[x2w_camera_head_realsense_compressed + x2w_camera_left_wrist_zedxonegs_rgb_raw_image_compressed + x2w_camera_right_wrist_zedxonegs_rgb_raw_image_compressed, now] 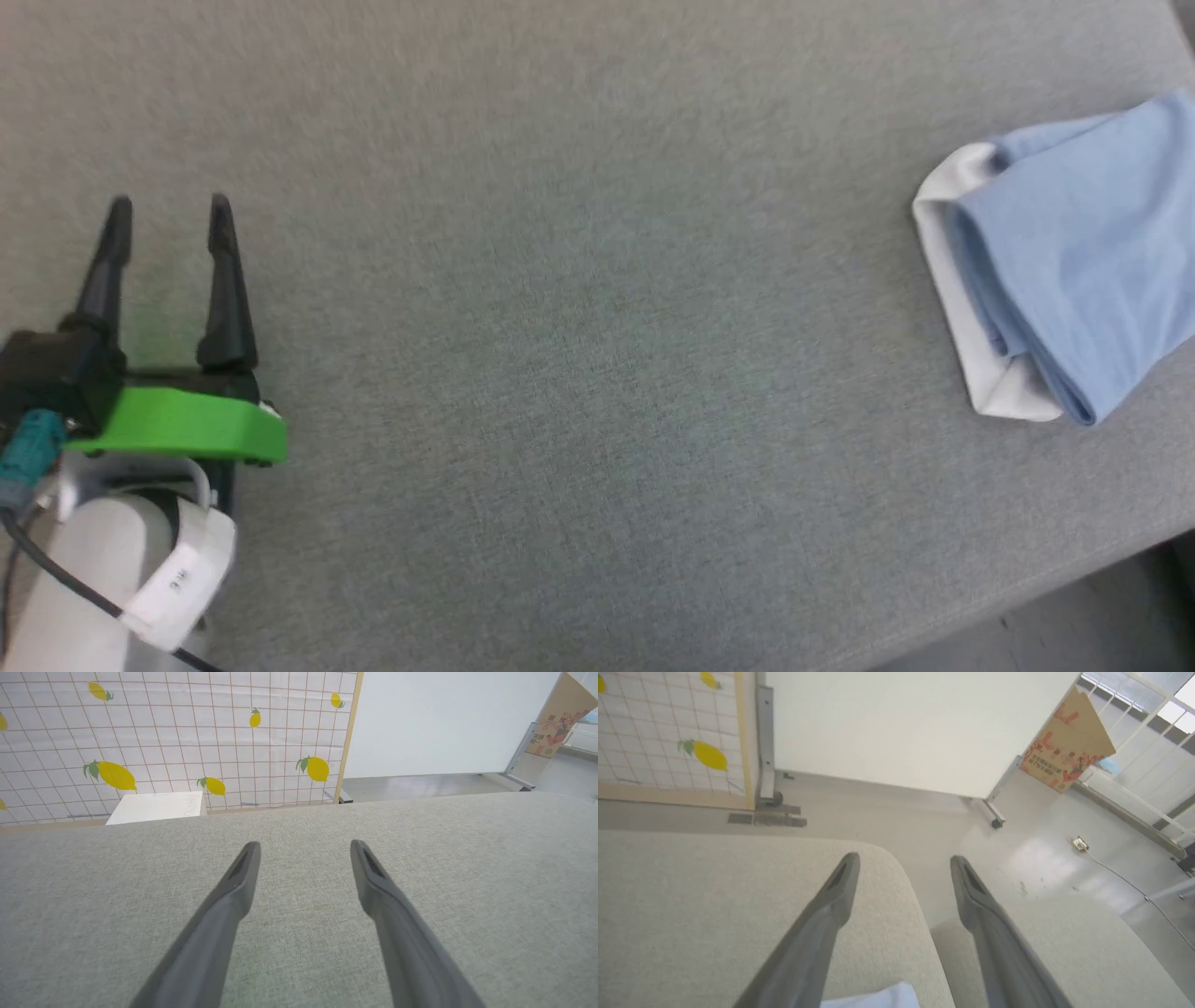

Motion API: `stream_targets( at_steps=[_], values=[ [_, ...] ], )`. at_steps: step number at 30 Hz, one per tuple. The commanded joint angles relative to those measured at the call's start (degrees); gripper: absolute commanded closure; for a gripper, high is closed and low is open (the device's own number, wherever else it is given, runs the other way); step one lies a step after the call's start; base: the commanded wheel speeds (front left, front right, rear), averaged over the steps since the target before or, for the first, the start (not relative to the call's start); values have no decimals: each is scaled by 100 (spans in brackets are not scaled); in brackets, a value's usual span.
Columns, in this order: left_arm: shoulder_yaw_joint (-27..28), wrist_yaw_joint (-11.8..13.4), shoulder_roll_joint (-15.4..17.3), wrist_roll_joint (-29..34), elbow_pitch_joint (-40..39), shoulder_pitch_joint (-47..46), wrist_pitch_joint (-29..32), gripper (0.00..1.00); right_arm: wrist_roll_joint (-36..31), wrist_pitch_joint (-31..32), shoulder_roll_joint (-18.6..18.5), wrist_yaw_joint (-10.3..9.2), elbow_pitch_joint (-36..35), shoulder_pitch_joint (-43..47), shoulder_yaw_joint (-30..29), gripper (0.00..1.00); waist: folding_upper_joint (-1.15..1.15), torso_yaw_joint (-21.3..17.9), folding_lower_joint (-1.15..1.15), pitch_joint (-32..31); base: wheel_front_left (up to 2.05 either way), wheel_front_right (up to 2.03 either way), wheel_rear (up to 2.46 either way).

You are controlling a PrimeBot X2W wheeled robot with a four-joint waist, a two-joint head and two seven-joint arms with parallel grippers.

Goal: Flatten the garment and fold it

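Folded garment (1083,252) sits near the cushion's (579,373) right edge, white collar end facing left, far end cut off. Left gripper (170,210) and right gripper (903,859) both released, empty.

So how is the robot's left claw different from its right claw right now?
The left gripper hangs over bare grey cushion, far from the shirt; the right gripper has a bit of shirt beneath its fingers. The left gripper points across the cushion; the right gripper points past the cushion's rounded edge toward the floor. Both are open and empty.
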Motion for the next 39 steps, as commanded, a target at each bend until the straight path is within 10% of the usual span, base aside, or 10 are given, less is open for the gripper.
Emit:
stream_targets(
  at_steps=[1, 24, 39],
  values=[
    [12, 28, -59, -47, 88, 72, -105, 0, 48, -231, 127, -11, -147, -61, 57, 0, 0, 162, 0, -691, 0, 0, 0],
    [-5, -70, -667, -384, 1066, 567, -722, 0, -273, -2629, 2553, -11, -1808, 2403, -45, 0, 0, 1610, 0, -2425, 0, 0, 0],
    [93, -175, -837, -360, 1459, 836, -765, 0, -690, -3018, 2939, -11, -1225, 3867, 2, 0, 0, 1985, 0, -2686, 0, 0, 0]
  ],
)
